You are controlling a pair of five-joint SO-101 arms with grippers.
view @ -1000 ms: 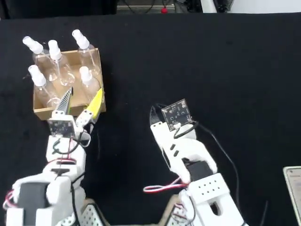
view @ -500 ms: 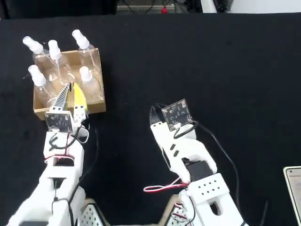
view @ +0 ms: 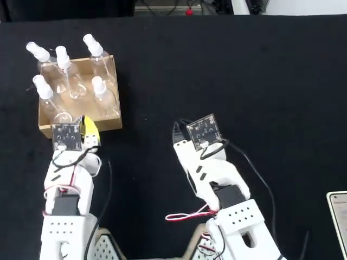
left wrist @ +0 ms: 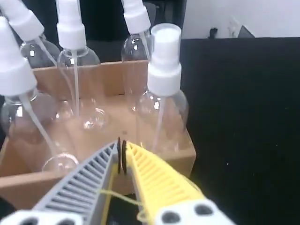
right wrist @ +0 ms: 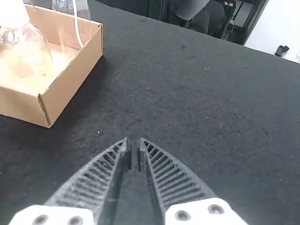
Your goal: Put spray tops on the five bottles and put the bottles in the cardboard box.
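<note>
Back from the cardboard box (view: 108,124) in the high view's upper left, my left gripper (left wrist: 123,151) has clenched empty; right gripper (right wrist: 134,152) sits clenched too. Five capped bottles (view: 104,100) stand inside: seemingly done.

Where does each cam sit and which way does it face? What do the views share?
High view: fixed above the table, looking down; shows the left arm at the cardboard box and the right arm mid-table.
Left wrist view: on the left arm, facing along the left gripper into the box at the bottles.
Right wrist view: on the right arm, facing over the right gripper across the black table.
Shared: all three views show the box.
</note>
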